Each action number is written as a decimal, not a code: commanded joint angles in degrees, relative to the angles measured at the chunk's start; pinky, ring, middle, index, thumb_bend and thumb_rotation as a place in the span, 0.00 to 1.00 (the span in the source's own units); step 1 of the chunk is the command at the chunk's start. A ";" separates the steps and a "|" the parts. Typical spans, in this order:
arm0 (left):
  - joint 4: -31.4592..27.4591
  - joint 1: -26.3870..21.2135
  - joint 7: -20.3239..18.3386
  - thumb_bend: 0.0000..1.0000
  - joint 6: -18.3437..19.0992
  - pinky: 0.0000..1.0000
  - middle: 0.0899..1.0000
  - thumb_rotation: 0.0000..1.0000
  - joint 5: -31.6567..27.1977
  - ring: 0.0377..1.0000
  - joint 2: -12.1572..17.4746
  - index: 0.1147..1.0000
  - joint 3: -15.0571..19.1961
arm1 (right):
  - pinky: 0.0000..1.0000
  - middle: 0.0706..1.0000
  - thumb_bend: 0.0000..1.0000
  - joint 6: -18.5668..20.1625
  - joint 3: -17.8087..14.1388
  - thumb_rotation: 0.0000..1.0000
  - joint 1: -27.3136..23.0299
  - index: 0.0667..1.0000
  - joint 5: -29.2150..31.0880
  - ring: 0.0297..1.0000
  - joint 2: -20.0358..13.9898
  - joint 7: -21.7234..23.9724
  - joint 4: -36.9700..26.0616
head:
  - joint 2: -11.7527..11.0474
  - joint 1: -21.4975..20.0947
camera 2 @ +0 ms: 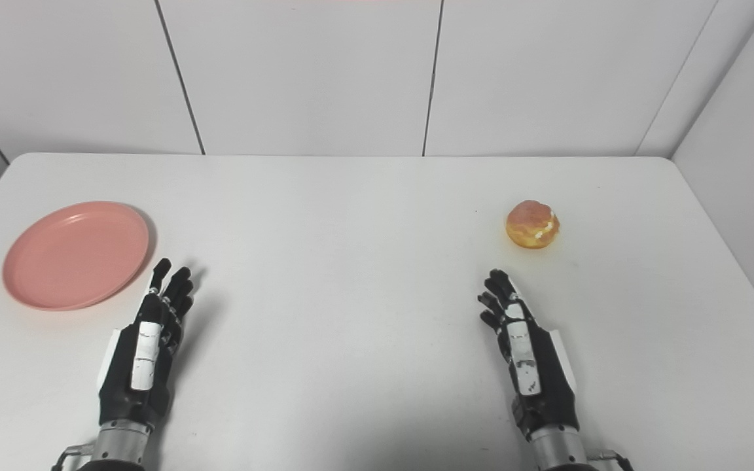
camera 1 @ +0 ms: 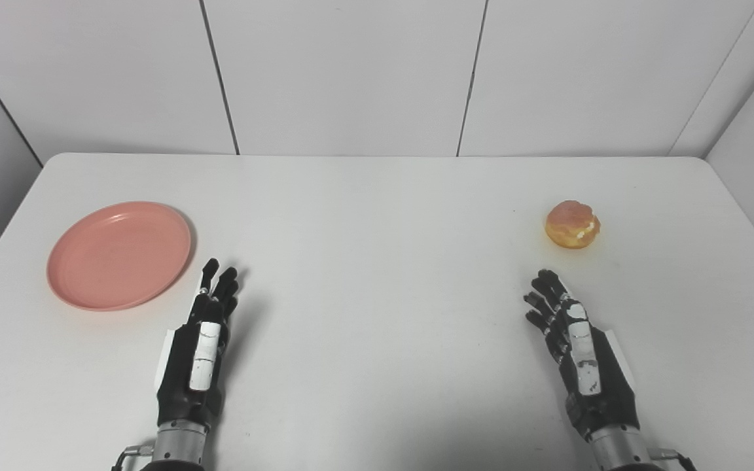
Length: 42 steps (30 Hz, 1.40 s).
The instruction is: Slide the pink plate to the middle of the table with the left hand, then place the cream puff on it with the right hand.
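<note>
Pink plate (camera 1: pixel 119 255) sits flat on the white counter (camera 1: pixel 377 216), far over on the left side and well away from the middle. It is round, shallow and bare, with nothing lying on it. Its right rim is just beside the fingertips of the left hand (camera 1: pixel 199 353), though the two look apart rather than touching.

That left hand rests low over the counter near the front edge, palm turned inward, its dark fingers (camera 1: pixel 220 288) stretched forward and only slightly apart. It holds nothing. A white strip runs along the back of it, and the metal wrist comes in from the bottom left.

Over on the right side lies the cream puff (camera 1: pixel 572 224), a small golden-brown bun with a pinkish top and a line of pale cream showing at its side. It stands alone on the counter, well apart from the plate, with the whole middle stretch of the counter between them.

The right hand (camera 1: pixel 580 356) lies just in front of the puff, near it but not touching. Its fingers (camera 1: pixel 544 301) are loosely spread and a little curled, pointing up toward the puff, and it too holds nothing.

Behind the counter rise plain white wall panels (camera 1: pixel 351 72) with dark seams between them.
</note>
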 commanded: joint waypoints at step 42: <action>21.66 -4.15 7.34 0.71 -22.38 0.90 0.92 0.91 12.66 0.93 -6.88 0.96 -4.27 | 1.00 0.98 0.89 -22.02 -5.05 1.00 -3.87 0.97 7.20 0.97 -6.98 8.99 25.17 | -20.94 18.05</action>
